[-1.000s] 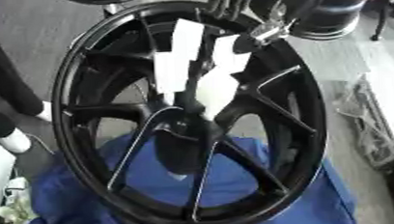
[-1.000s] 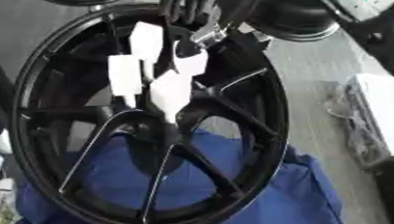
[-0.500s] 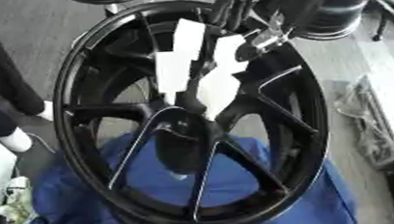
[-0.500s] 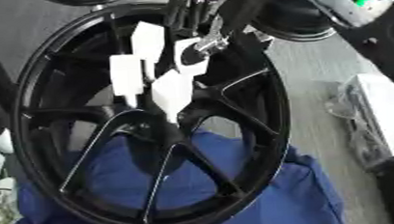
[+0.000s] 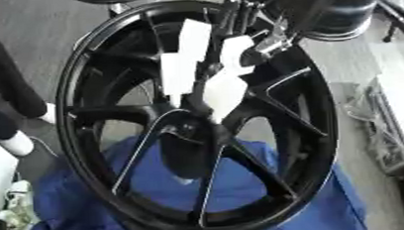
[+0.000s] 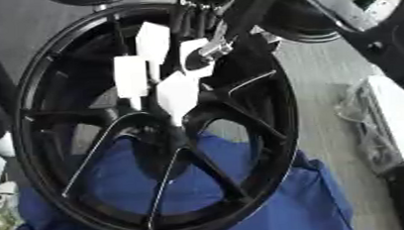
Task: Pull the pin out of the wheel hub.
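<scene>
While the black wheel hub (image 5: 197, 117) stands tilted on a blue cloth (image 5: 271, 202) over grey floor (image 5: 27, 27), the right hand (image 5: 261, 19) reaches in from above, grasp indiscernible, white pin (image 5: 221, 93) at the centre

Black wheel hub (image 5: 197, 122) upright on blue cloth (image 5: 270, 183), right hand (image 5: 266, 26) on its white pin (image 5: 213, 84)

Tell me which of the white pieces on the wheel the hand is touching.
The rightmost white piece, at the upper right of the cluster: the right hand reaches down from the top onto it. The other three sit left and below, apart from the hand.
</scene>
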